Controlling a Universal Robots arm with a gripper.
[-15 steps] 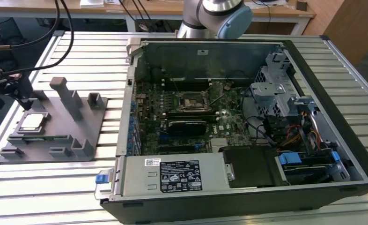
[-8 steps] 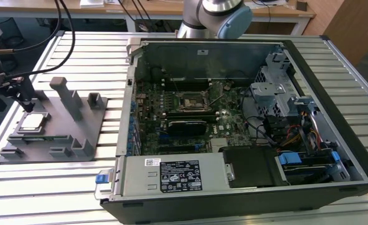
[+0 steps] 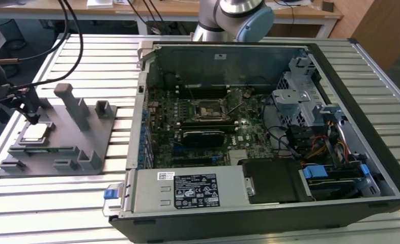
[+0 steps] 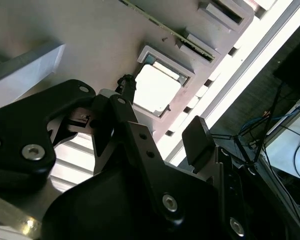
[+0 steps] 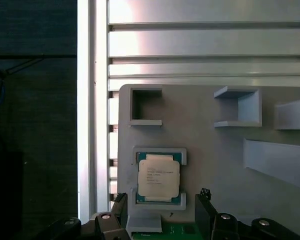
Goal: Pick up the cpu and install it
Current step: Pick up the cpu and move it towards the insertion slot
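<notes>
The cpu (image 5: 159, 176), where does it lie? (my colleague asks)

Me: It lies flat in its pocket (image 5: 159, 152) on the grey tray (image 5: 215, 150), which stands on the slatted table (image 3: 84, 46) at the exterior view's left. My gripper (image 5: 162, 197) hangs just over it, released. The fingers (image 5: 204, 212) stand apart, one on each side of the cpu, and they grasp nothing.

Colleague: What can go wrong from here?

Me: I think the raised rim of the pocket is the danger. If I am a little off centre, one finger can land on the rim or on the metal top, and the cpu may tilt or jump out. A grip on the corners, not on the flat sides, may also let it turn and slip.

Colleague: Do your cameras tell the same?

Me: Not all. The first wrist view looks straight down and gives the cpu square between both fingers. The second wrist view looks along my fingers and puts one tip (image 4: 126, 85) just beside the pocket's corner. Whether it touches, I cannot tell. The exterior view gives the open computer case (image 3: 254, 61) with the socket (image 3: 210, 111) inside it, well apart from the tray.
</notes>
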